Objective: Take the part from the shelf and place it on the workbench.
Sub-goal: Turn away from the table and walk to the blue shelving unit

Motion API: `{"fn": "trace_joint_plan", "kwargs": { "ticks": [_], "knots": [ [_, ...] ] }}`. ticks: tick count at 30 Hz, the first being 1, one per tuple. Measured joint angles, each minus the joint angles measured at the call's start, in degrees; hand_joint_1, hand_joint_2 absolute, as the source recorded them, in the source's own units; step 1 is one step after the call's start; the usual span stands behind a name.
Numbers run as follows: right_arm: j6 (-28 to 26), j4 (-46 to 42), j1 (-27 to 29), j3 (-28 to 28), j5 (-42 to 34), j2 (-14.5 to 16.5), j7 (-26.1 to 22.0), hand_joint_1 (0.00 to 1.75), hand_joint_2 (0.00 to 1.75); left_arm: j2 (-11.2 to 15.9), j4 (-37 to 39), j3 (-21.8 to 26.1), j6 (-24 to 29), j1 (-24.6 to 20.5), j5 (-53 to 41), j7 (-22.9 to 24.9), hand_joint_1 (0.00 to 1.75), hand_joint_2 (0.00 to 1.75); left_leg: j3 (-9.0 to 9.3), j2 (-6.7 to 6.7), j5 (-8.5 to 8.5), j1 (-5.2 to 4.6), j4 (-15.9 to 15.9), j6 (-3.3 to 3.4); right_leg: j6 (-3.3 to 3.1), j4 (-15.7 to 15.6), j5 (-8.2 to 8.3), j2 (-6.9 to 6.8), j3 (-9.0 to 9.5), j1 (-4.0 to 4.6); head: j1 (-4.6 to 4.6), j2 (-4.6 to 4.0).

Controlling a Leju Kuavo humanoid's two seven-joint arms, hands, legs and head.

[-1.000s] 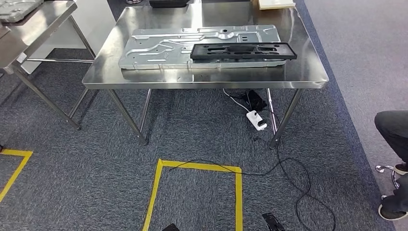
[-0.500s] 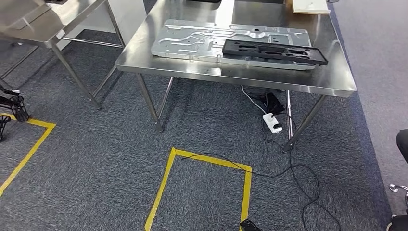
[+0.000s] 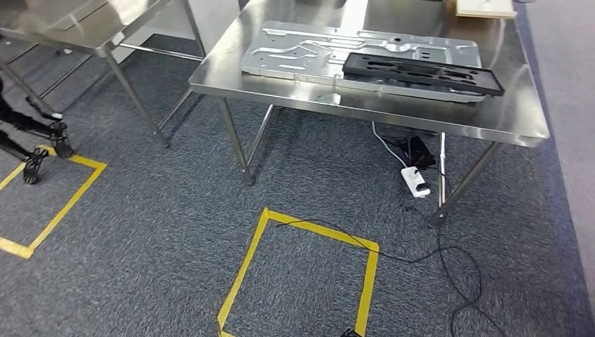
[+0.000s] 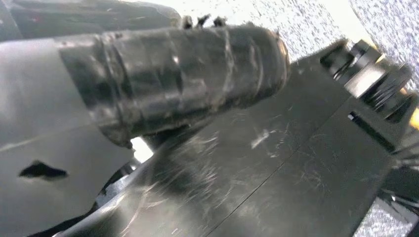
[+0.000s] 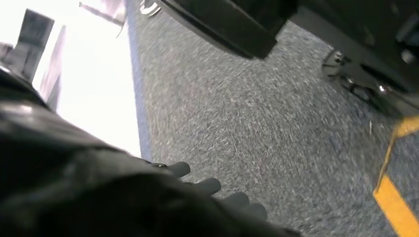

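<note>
A long black plastic frame part point(image 3: 423, 73) lies on an embossed silver metal sheet point(image 3: 316, 50) on the steel workbench point(image 3: 365, 105). The right hand point(image 5: 217, 190) hangs empty, fingers loosely extended; the left hand's point(image 4: 178, 84) state I cannot tell. The black cable point(image 3: 449, 263) beneath the workbench could snag a foot.

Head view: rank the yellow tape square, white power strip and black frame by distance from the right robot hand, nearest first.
1. Yellow tape square, just ahead of the robot.
2. White power strip, under the table.
3. Black frame, on the tabletop.
</note>
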Motion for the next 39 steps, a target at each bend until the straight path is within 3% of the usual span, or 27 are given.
{"fn": "trace_joint_plan", "kwargs": {
  "ticks": [1, 2, 3, 6, 8, 10, 11, 13, 15, 16, 17, 18, 19, 21, 23, 25, 26, 28, 30, 31, 33, 34, 35, 37, 39],
  "knots": [
    [0.0, 0.1, 0.1, 0.2, 0.1, 0.0, 0.0, 0.00, 0.00, 0.0, 0.0, 0.0, 0.0, 0.0, -0.1, 0.0, 0.00, 0.00, -1.27, 0.20, -0.81, 0.19, 2.7, -0.25, -0.01, 0.0, 0.00, -0.65, -0.06, 0.01, 0.01, -0.01],
    [0.0, 0.1, 0.1, 0.3, 0.2, 0.0, 0.0, 0.00, 0.00, 0.0, 0.0, 0.0, 0.0, 0.0, -0.1, 0.0, 0.00, 0.00, -1.67, 0.38, -0.60, 0.34, 3.6, -0.41, 0.00, 0.0, -0.01, -1.28, -0.08, 0.00, -0.01, 0.00],
    [0.0, 0.1, 0.1, 0.4, 0.2, 0.0, 0.0, 0.00, 0.00, 0.0, 0.0, 0.0, 0.0, 0.0, -0.2, 0.0, 0.00, 0.00, -0.87, 0.65, 0.71, 0.47, 2.2, -0.49, 0.02, 0.0, -0.02, -1.87, -0.06, -0.03, 0.01, -0.01],
    [0.0, 0.2, 0.0, 0.9, 0.2, 0.0, 0.0, 0.00, 0.00, 0.0, 0.0, 0.0, 0.1, 0.1, -0.1, 0.2, 0.00, 0.00, 4.79, 3.34, 5.48, 0.25, -8.9, -0.25, 0.49, -0.1, -0.13, -3.38, 0.19, 0.01, -0.02, -0.01],
    [0.0, 0.2, 0.0, 1.2, 0.2, 0.0, 0.0, 0.00, 0.00, 0.0, 0.0, -0.1, 0.1, 0.1, -0.1, 0.2, 0.00, 0.00, 6.04, 4.34, 5.93, -0.25, -12.2, 0.30, 1.19, -0.3, -0.09, -4.26, 0.39, 0.24, 0.03, 0.00],
    [0.0, 0.2, -0.1, 1.4, 0.3, 0.0, 0.0, 0.00, 0.00, 0.0, 0.0, -0.1, 0.1, 0.2, -0.1, 0.2, 0.00, 0.00, 5.99, 3.20, 6.22, -0.27, -12.6, 1.02, 1.97, -0.7, -0.06, -5.06, 0.80, 0.34, 0.08, 0.00],
    [0.0, 0.2, -0.2, 1.5, 0.5, 0.0, 0.0, 0.00, 0.00, 0.0, 0.0, -0.1, 0.1, 0.2, -0.1, 0.2, 0.00, 0.00, 6.20, 2.66, 6.45, -0.14, -13.0, 1.39, 2.30, -0.6, -0.34, -4.59, 0.92, 0.29, 0.10, -0.01],
    [0.0, 0.1, -0.3, 1.7, 0.8, 0.0, 0.0, 0.00, 0.00, -0.1, 0.0, -0.1, 0.3, 0.2, 0.0, 0.2, 0.00, 0.00, 6.82, 1.59, 7.01, 0.12, -13.7, 2.36, 2.59, 2.5, -2.51, -1.95, -0.28, 0.20, 0.39, 0.00],
    [0.1, 0.2, -0.2, 1.9, 1.0, 0.0, -0.1, 0.00, 0.00, -0.2, 0.0, -0.2, 0.4, 0.0, 0.1, 0.2, 0.00, 0.00, 6.77, 0.44, 7.24, 0.00, -13.8, 2.97, 2.38, 9.6, -5.90, 0.46, -3.64, 0.34, 0.72, 0.00],
    [0.3, 0.2, -0.1, 2.0, 1.1, 0.0, -0.1, 0.00, 0.00, -0.3, 0.0, -0.2, 0.4, 0.0, 0.2, 0.3, 0.00, 0.00, 6.73, -0.29, 7.25, -0.09, -13.7, 3.07, 2.29, 12.9, -6.92, 0.80, -5.33, 0.47, 0.81, 0.00],
    [0.5, 0.2, 0.0, 2.2, 1.2, 0.0, -0.1, 0.00, 0.00, -0.3, 0.0, -0.2, 0.5, 0.1, 0.3, 0.3, 0.00, 0.00, 6.73, -1.10, 7.25, -0.18, -13.7, 3.10, 2.21, 14.5, -6.87, 0.96, -6.29, 0.58, 0.83, 0.00],
    [0.7, 0.3, 0.1, 2.4, 1.3, 0.0, -0.1, 0.00, 0.00, -0.3, 0.0, -0.2, 0.6, 0.2, 0.5, 0.4, 0.00, 0.00, 6.74, -1.96, 7.22, -0.26, -13.6, 3.11, 2.10, 14.0, -5.74, 1.10, -6.29, 0.64, 0.83, 0.00],
    [1.0, 0.3, 0.1, 2.5, 1.4, 0.0, -0.1, 0.00, 0.00, -0.3, 0.0, -0.2, 0.6, 0.2, 0.7, 0.4, 0.00, 0.00, 6.76, -2.81, 7.16, -0.29, -13.4, 3.09, 1.94, 11.4, -3.75, 1.41, -5.26, 0.64, 0.84, 0.00],
    [1.4, 0.3, 0.1, 2.9, 1.8, 0.0, -0.1, 0.00, 0.00, -0.3, 0.0, -0.2, 0.8, 0.2, 1.1, 0.4, 0.00, 0.00, 6.57, -4.31, 6.85, -0.40, -12.8, 2.85, 1.58, 3.8, -0.35, 3.27, -2.10, 0.55, 0.85, -0.01],
    [1.5, 0.4, 0.0, 3.4, 2.3, -0.1, -0.1, 0.00, 0.00, -0.4, 0.0, -0.2, 0.8, 0.1, 1.6, 0.5, 0.00, 0.00, 6.11, -5.55, 6.67, -0.37, -12.4, 2.35, 1.36, -0.1, 0.44, 4.63, -0.24, 0.48, 0.82, -0.01],
    [1.2, 0.4, 0.0, 3.9, 2.7, 0.0, -0.1, 0.00, 0.00, -0.3, 0.0, -0.2, 0.6, 0.3, 2.0, 0.7, 0.00, 0.00, 5.71, -6.64, 6.83, -0.23, -12.5, 1.78, 1.05, -0.5, 0.42, 3.97, 0.10, 0.49, 0.80, 0.00],
    [1.0, 0.4, -0.1, 4.0, 2.8, 0.1, -0.1, 0.00, 0.00, -0.3, 0.0, -0.2, 0.4, 0.4, 2.1, 0.9, 0.00, 0.00, 5.57, -6.28, 6.73, -0.24, -12.4, 1.51, 0.78, -0.8, 0.56, 3.40, 0.23, 0.44, 0.80, -0.01],
    [0.4, 0.4, -0.1, 4.4, 3.0, 0.3, -0.5, 0.00, 0.00, -0.1, 0.0, -0.2, 0.3, 0.4, 2.1, 1.2, 0.00, 0.00, 4.32, -3.60, 5.20, -0.29, -9.9, 0.78, 0.22, -1.4, 0.76, 2.19, 0.58, 0.16, 0.50, 0.00],
    [0.0, 0.4, -0.1, 4.8, 3.0, 0.4, -1.0, 0.00, 0.00, 0.0, 0.0, -0.2, 0.1, 0.1, 2.2, 1.3, 0.00, 0.00, 1.13, -0.55, 2.09, -0.07, -3.5, -0.05, -0.07, -1.6, 0.67, 0.79, 0.79, 0.13, 0.23, 0.01],
    [-0.1, 0.4, 0.0, 5.0, 3.0, 0.5, -1.1, 0.00, 0.00, 0.0, 0.0, -0.2, 0.1, 0.0, 2.1, 1.3, 0.00, 0.00, -0.69, -0.02, 0.78, 0.12, -0.1, -0.39, -0.12, -1.5, 0.58, -0.02, 0.83, 0.13, 0.22, 0.00],
    [-0.1, 0.4, 0.1, 5.3, 2.9, 0.5, -1.2, 0.00, 0.00, 0.1, 0.0, -0.2, 0.0, -0.1, 2.0, 1.3, 0.00, 0.00, -2.31, 0.35, 0.79, 0.44, 2.7, -0.85, -0.07, -1.5, 0.37, -1.63, 0.95, 0.09, 0.22, -0.01],
    [-0.1, 0.4, 0.1, 5.5, 2.8, 0.5, -1.2, 0.00, 0.00, 0.1, 0.0, -0.2, 0.0, -0.1, 2.0, 1.2, 0.00, 0.00, -1.54, 0.57, 2.22, 0.56, 1.0, -0.94, 0.02, -1.5, 0.27, -2.30, 1.07, 0.05, 0.23, -0.01],
    [0.0, 0.5, 0.1, 5.6, 2.6, 0.5, -1.2, 0.00, 0.00, 0.1, 0.0, -0.2, 0.0, 0.0, 1.9, 1.2, 0.00, 0.00, 0.29, 1.17, 4.35, 0.63, -2.5, -0.93, 0.18, -1.5, 0.13, -2.94, 1.28, 0.01, 0.22, -0.01],
    [0.0, 0.4, 0.0, 5.9, 2.3, 0.6, -1.1, 0.00, 0.00, 0.2, 0.0, -0.2, 0.0, 0.1, 1.7, 1.0, 0.00, 0.00, 4.12, 3.74, 7.06, 0.21, -10.0, -0.52, 0.67, -1.6, -0.16, -4.01, 1.68, 0.20, 0.22, -0.01],
    [0.0, 0.5, 0.0, 6.1, 2.0, 0.6, -1.0, 0.00, 0.00, 0.2, 0.0, -0.2, -0.1, 0.2, 1.7, 0.9, 0.00, 0.00, 5.38, 4.91, 7.35, -0.34, -13.0, 0.24, 1.29, -1.7, -0.36, -5.08, 1.96, 0.51, 0.31, 0.00]
  ]
}}
